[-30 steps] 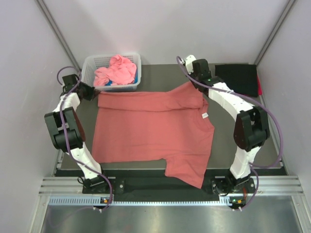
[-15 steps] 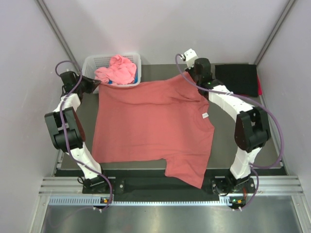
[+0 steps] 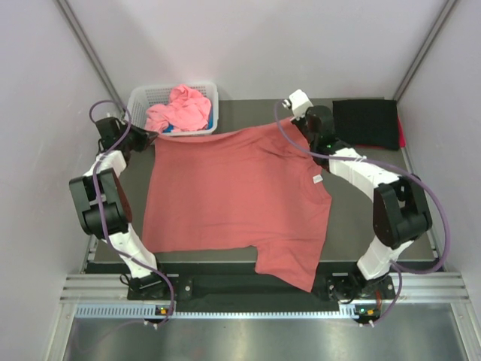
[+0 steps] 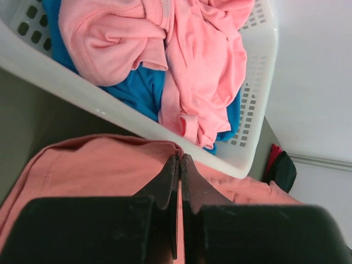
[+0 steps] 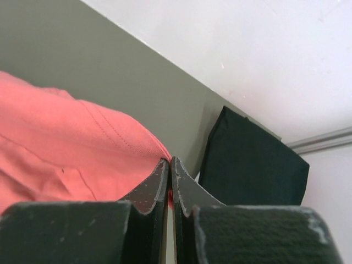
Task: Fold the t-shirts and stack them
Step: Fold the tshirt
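A salmon-red t-shirt [image 3: 233, 195] lies spread over the dark table, its far edge pulled taut between both grippers. My left gripper [image 3: 150, 137] is shut on the shirt's far left corner beside the basket; the left wrist view shows the fabric [image 4: 99, 165] pinched at the gripper's [image 4: 180, 159] tips. My right gripper [image 3: 304, 128] is shut on the far right corner, with the cloth [image 5: 66, 143] caught in that gripper [image 5: 169, 162]. A crumpled pink t-shirt [image 3: 180, 109] sits in the basket. A folded black t-shirt [image 3: 366, 122] lies at the far right.
The white lattice basket [image 3: 135, 101] stands at the far left corner, holding the pink shirt [image 4: 203, 60] and a blue cloth [image 4: 137, 91]. The black shirt [image 5: 253, 165] lies just right of my right gripper. One sleeve [image 3: 289, 263] hangs over the table's near edge.
Both grippers have lifted the shirt's far edge a little higher. The fold along the far side has opened and that side is now held up off the table.
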Motion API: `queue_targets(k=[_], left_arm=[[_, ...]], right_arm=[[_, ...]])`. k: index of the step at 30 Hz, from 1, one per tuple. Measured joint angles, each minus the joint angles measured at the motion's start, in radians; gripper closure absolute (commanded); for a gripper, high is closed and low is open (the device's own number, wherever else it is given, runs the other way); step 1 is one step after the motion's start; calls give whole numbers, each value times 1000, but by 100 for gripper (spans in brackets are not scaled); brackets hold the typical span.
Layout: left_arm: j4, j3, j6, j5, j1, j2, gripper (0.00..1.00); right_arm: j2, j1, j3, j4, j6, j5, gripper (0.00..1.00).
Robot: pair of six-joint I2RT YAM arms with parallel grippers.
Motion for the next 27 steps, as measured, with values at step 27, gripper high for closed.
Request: queue_targets(k=[27], left_arm=[[-350,-82,236,-165,26,-69,100]], right_arm=[[-310,1,-372,-206,46,-159,100]])
